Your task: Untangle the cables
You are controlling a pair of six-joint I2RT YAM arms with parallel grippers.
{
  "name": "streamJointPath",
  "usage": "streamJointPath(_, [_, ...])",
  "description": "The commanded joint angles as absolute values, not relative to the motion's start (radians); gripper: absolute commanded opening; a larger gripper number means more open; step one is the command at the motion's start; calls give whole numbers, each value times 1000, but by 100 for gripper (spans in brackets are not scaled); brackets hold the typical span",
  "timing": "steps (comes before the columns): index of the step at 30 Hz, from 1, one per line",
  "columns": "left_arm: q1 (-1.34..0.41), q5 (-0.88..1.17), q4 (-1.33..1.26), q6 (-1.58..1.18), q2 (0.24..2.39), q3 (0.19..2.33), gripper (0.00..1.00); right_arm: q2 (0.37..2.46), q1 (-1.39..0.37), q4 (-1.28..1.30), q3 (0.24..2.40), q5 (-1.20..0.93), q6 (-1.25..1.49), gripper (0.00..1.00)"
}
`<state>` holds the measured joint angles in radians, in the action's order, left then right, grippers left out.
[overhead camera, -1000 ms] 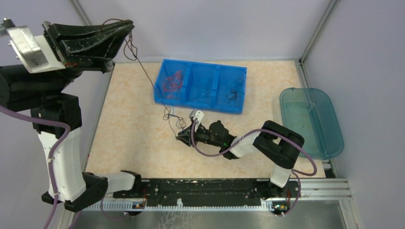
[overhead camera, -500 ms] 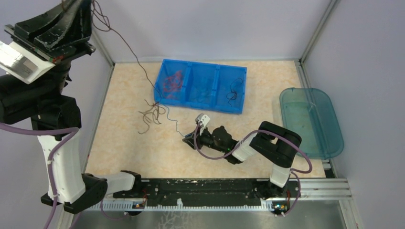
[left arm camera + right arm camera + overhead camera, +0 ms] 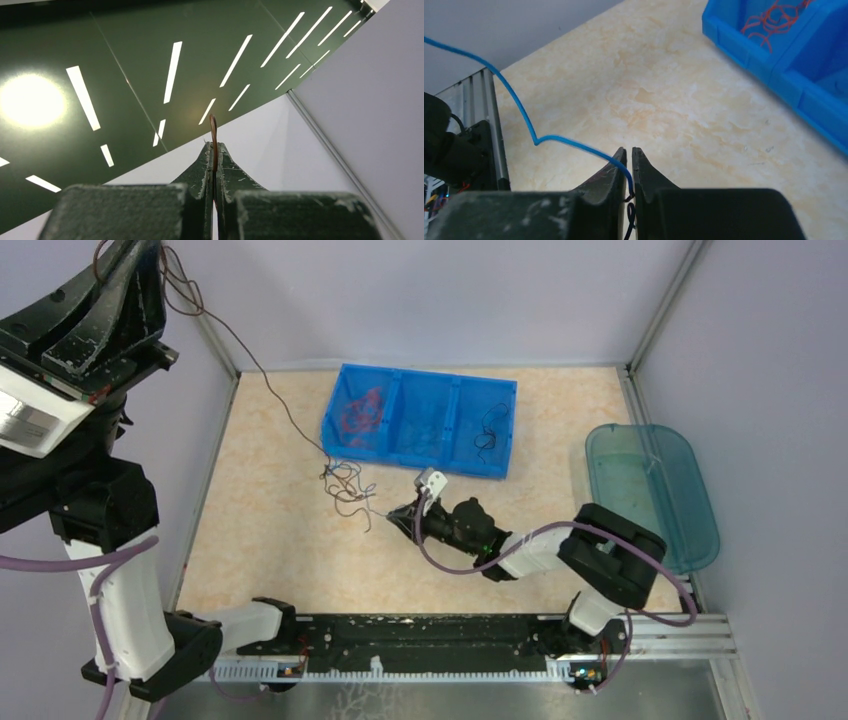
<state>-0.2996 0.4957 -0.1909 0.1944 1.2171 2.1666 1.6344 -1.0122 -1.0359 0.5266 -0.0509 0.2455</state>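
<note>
Black L gripper (image 3: 214,150): jaws pressed together, clamped on a thin brown wire (image 3: 213,131); held high, at top-left of overhead view.
R gripper (image 3: 630,152): low over the table (image 3: 270,540), jaws down to a slit w/ a blue wire (image 3: 526,117) pinched between; a dark strand shows in the gap below it.
Brown wire run: slants down, near taut, from L gripper to the clump.
Clump (image 3: 345,488): the task's cables, a small knot of dark + blue loops. Sits at or just above the table (can't tell which), between the two grippers, just left of R fingertips, near bin's front-left corner.
Bin (image 3: 508,430): blue, 3 compartments; red wires (image 3: 360,410) in left one, black wire (image 3: 488,430) in right one; middle too dim to tell.
Step (judged): drawing blue out of the knot while L anchors brown.
Doing it well: L high + fixed; R pulls slow, along the wire's own line. If clump lifts whole, loops are cinching, so ease off, re-grip nearer the knot.
Risk: thin wire may slip from either pinch.
</note>
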Motion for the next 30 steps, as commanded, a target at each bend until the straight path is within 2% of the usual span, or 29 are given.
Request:
streamJointPath(1, [-302,486,-222,195,1207,2145,0,1527,-1008,-967,582,-68,182,0])
streamJointPath(10, [-302,405,-301,360,1236,2222,0,1557,-998,-980,465,160,244,0])
streamJointPath(16, [-302,329,-368,493,1265,2278,0,1477,-959,-831,448,353,274,0])
streamJointPath(25, [-302,228,-502,795,1328,2368,0,1353,-807,-516,451,453,496,0])
streamJointPath(30, [-302,235,-549,983,1353,2374,0,1308,-701,-475,361,437,618,0])
